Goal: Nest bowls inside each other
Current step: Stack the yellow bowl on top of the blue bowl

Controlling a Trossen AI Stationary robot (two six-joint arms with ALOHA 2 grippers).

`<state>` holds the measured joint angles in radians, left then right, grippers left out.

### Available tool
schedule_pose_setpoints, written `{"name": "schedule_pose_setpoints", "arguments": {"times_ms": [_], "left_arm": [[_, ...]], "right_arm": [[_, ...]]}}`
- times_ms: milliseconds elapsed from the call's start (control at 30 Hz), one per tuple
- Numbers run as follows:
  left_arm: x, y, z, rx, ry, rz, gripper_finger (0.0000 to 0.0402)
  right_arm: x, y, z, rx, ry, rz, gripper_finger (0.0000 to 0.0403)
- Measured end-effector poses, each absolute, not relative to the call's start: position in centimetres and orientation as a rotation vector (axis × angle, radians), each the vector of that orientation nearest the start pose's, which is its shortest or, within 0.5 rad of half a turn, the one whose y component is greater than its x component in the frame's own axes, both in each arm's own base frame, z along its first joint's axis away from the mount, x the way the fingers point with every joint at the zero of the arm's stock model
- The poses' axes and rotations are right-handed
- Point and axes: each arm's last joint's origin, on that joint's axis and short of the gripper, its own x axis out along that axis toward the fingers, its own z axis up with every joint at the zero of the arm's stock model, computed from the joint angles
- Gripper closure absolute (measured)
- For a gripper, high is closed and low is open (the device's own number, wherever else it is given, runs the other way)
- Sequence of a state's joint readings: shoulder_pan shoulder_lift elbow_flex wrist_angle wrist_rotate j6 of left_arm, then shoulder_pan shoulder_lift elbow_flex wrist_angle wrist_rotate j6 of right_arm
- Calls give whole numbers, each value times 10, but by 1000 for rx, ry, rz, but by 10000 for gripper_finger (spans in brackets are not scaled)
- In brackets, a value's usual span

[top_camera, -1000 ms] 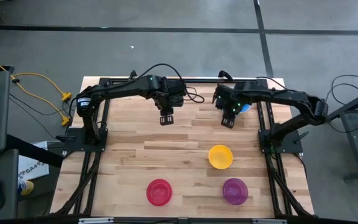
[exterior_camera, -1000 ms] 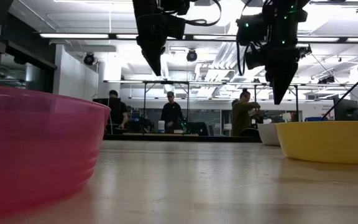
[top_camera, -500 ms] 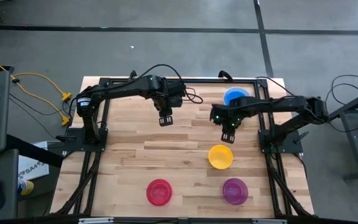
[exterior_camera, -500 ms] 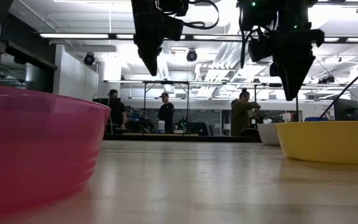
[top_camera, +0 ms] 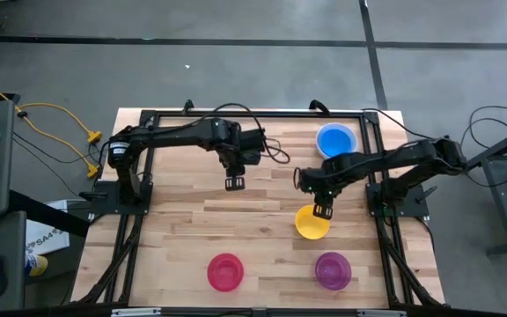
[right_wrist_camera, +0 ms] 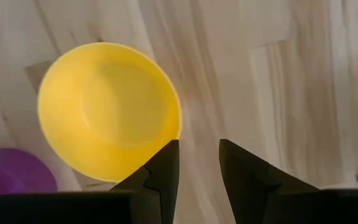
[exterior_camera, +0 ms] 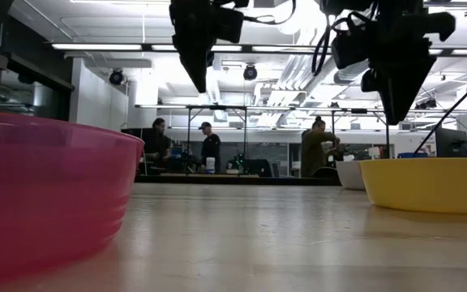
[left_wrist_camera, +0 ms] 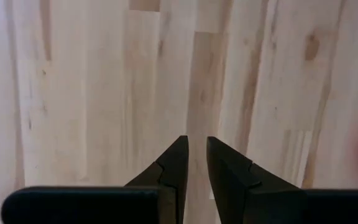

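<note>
- Yellow bowl [top_camera: 312, 222]: the landmark for this entry; stands alone on the wooden table [top_camera: 183, 220], upright and empty, nothing nested in it.
- Blue bowl [top_camera: 335, 140]: well beyond the yellow bowl, towards the table's far edge. A pale rim shows around it, so it may already sit inside the white bowl; I cannot tell for certain from above. In the low view a white bowl [exterior_camera: 351, 174] shows just behind the yellow one.
- Pinkish red bowl [top_camera: 225, 272]: nearer the front edge than the yellow bowl and off towards the left arm's side; alone, empty.
- Purple bowl [top_camera: 333, 270]: just in front of the yellow bowl, apart from it; alone, empty.
- Right gripper [top_camera: 322, 210]: over the far rim of the yellow bowl, fingers parted by a modest gap, holding nothing; the wrist view shows the rim just beside its fingertips.
- Left gripper [top_camera: 234, 183]: well away from the yellow bowl, over bare wood mid-table; fingers narrowly parted, empty, waiting.
- Progress, as a judgement: at most one nesting done; yellow, pinkish red and purple remain loose. Yellow looks to be next.
</note>
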<state>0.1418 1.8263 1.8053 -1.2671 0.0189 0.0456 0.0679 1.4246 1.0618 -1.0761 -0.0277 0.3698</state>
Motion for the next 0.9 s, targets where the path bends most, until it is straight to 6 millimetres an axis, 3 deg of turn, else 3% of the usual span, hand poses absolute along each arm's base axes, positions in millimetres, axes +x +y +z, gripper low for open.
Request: {"name": "schedule_pose_setpoints", "arguments": {"times_ms": [267,567,900], "left_arm": [[359,27,321,-22,1287,21,343],[359,10,321,-11,1296,-2,343],[359,-8,321,12,1295,-13,343]], "right_arm": [[247,38,235,231,1373,-186,298],[239,37,207,263,1389,-218,301],[237,37,193,263,1372,-200,302]]}}
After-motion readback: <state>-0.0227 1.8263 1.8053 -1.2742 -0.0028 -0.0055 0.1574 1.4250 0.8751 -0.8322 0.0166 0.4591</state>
